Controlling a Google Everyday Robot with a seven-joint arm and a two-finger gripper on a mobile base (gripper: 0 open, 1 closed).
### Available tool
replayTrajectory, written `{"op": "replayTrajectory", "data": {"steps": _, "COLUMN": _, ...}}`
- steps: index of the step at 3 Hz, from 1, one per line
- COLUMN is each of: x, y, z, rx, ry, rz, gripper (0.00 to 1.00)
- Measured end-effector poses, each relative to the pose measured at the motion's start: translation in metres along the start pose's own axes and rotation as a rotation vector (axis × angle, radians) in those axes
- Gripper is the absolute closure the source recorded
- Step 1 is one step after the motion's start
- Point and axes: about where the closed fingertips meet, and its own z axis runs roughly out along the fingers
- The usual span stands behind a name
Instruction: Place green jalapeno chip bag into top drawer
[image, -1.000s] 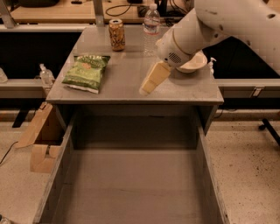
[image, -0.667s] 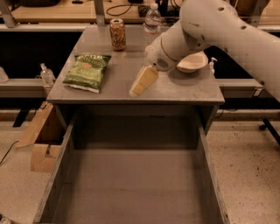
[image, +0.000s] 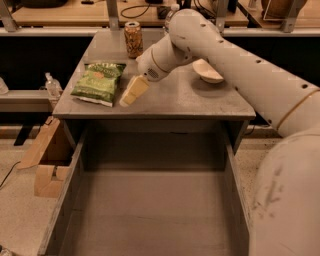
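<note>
Green jalapeno chip bag (image: 99, 81) lies flat on L part of worktop (image: 185, 102), not in the top drawer (image: 155, 210), which stands open below the front edge. Just R of the bag, not touching it, the hand (image: 131, 94) hangs low over the worktop. Can't tell if it's wide or narrow. Drink can (image: 133, 39) at back, pale bowl (image: 207, 71) further R.

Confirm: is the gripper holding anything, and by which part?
Nothing is held. The gripper sits just right of the green jalapeno chip bag, which lies flat on the grey tabletop, ungrasped.
</note>
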Motion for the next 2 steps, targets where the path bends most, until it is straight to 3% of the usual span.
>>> {"op": "replayTrajectory", "data": {"steps": 1, "x": -0.031, "y": -0.014, "z": 0.024, "rx": 0.008, "ry": -0.053, "rz": -0.016, "gripper": 0.0}}
{"op": "replayTrajectory", "data": {"steps": 2, "x": -0.043, "y": -0.015, "z": 0.054, "rx": -0.001, "ry": -0.052, "rz": -0.003, "gripper": 0.0}}
